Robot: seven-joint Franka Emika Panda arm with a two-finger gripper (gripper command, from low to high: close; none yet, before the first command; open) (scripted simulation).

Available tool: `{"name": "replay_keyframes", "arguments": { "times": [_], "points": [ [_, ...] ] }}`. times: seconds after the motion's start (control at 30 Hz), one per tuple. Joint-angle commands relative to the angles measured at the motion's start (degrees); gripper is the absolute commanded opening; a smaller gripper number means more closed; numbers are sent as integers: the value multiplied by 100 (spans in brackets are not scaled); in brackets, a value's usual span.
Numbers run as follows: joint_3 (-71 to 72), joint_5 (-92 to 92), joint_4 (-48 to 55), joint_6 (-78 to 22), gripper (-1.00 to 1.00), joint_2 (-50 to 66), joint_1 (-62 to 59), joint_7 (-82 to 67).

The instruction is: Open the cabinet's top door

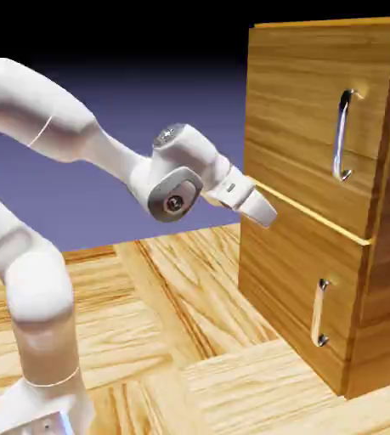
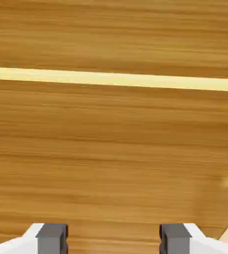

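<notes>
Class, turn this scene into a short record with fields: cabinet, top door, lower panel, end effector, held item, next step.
cabinet: boxy, grained wood
top door: closed, tall curved silver handle
lower panel: closed, smaller handle
end effector: open, near the cabinet front, below the top door's handle
held item: none
next step: probably rise toward the top door's handle

You have open space between the claw [image 2: 114, 239] and the cabinet front [image 1: 296, 127], and bare wood panel between the fingertips; lateral obstacles: the upper handle [image 1: 342, 136] and the lower handle [image 1: 319, 313], both projecting from the panels, toward the exterior view's right
</notes>
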Motion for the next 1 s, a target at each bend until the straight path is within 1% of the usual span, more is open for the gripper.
{"name": "replay_keyframes", "arguments": {
  "times": [0.0, 0.97],
  "points": [
    [-100, -250, 56, -1, 0, -38, 86, 178],
    [-3010, -7476, 1679, -31, 0, -1141, 2583, 5335]
  ]
}}
